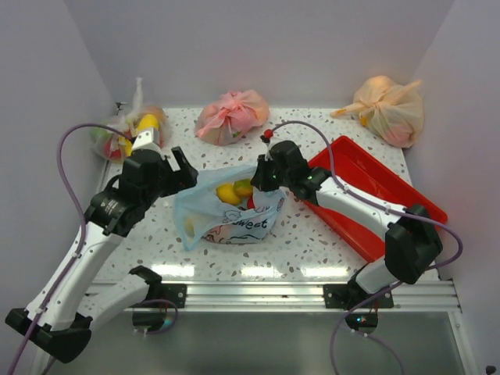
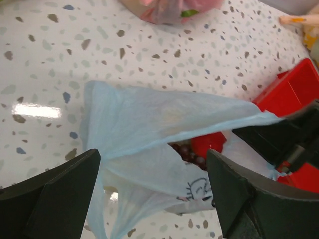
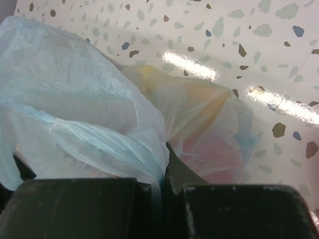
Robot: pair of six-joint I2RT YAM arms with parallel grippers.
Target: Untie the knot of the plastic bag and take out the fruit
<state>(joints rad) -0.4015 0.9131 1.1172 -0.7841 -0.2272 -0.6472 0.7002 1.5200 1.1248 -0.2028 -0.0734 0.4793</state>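
Right wrist: right fingers (image 3: 75, 209) seemingly pinch plastic bag (image 3: 75, 89).

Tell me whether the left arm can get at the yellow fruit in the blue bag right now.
Probably yes: the left gripper hangs open beside the plastic bag, the right gripper pinches its rim up, and the yellow fruit shows in the open mouth. Loose plastic might interfere.

Speckled table (image 1: 312, 244): pink knotted bag (image 1: 232, 117) back centre, orange bag (image 1: 388, 109) back right, clear bag (image 1: 129, 131) back left, probably holding fruit; red tray (image 1: 373, 173) right.
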